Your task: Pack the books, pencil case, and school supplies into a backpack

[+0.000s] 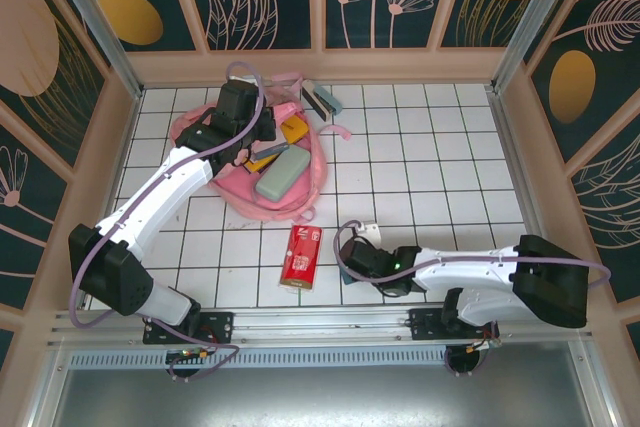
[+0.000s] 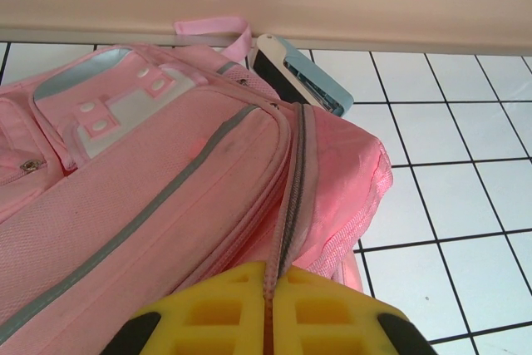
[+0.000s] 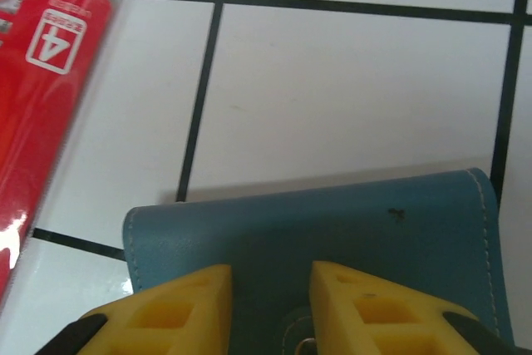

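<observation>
Tiles, white with dark lines, cover the bench (image 1: 430,167). The big pink backpack (image 1: 232,195) lies at the far left of it, close to the back wall. The left claw (image 2: 269,278) is at the backpack. Its two yellow fingers (image 2: 224,305) are pressed tight together on the edge of the pink cloth by the grey zip, so it has hold of the backpack. The mint-green pencil case (image 1: 283,175) lies on the backpack, on the side nearer the middle of the bench. I cannot tell if it is inside the bag or just on top. The grey and teal stapler (image 1: 322,100) lies on the bench just behind the backpack, by the back wall. The red packet (image 1: 300,257) lies flat on the bench nearer the arms, apart from the backpack. Just beside it, on its right, lies the small teal square (image 3: 332,222). The right claw (image 3: 270,280) is low over the teal square with its fingers a little way apart, and the teal cover shows in the gap between them. I cannot tell if the fingers touch the square or have hold of it.
</observation>
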